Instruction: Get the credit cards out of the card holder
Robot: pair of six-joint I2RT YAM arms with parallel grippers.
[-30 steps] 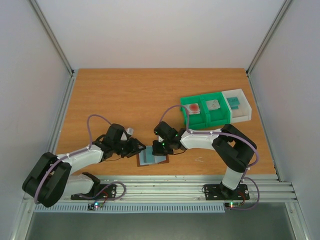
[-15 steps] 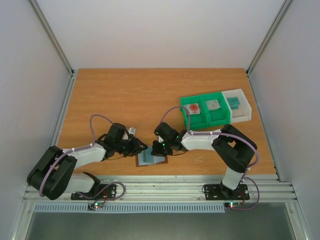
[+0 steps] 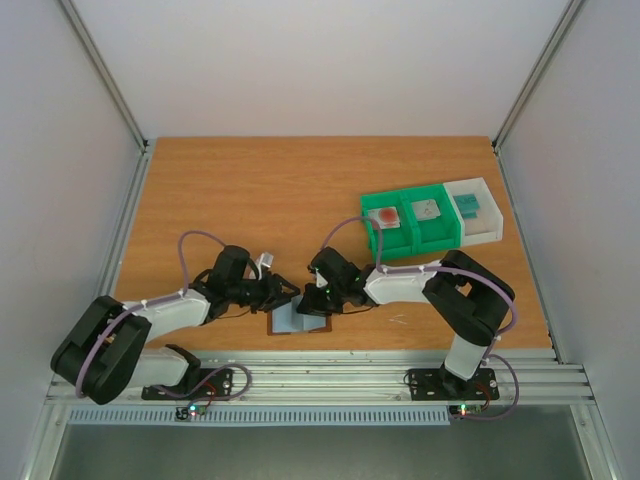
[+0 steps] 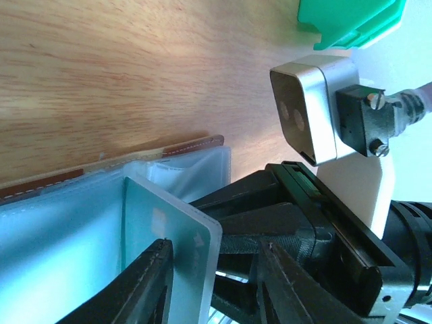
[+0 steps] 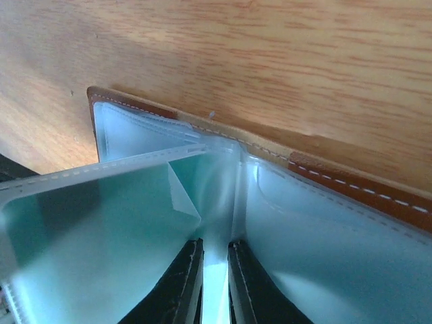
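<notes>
The card holder (image 3: 292, 322) lies open on the table between both arms, with its brown edge (image 5: 351, 182) and pale blue-green pockets showing. A pale blue-green pocket leaf stands up from it. It leans on one finger of my left gripper (image 4: 216, 244), whose jaws stand apart with a gap to the other finger. My right gripper (image 5: 214, 243) is down in the fold, its jaws a narrow slit apart with a clear pocket leaf running between them. Three credit cards lie in the bins: a red-blotted one (image 3: 388, 216), a grey one (image 3: 427, 210) and a teal one (image 3: 468, 204).
The green bin (image 3: 410, 228) and white bin (image 3: 480, 212) stand at the back right. My right arm's wrist and its camera (image 4: 310, 108) sit close beside my left fingers. The table's front rail (image 3: 320, 370) runs just in front of the card holder.
My left gripper has shifted a little at the card holder, and a pocket leaf now stands between its fingers. The right jaws have eased slightly apart. The card holder has shifted a little left.
</notes>
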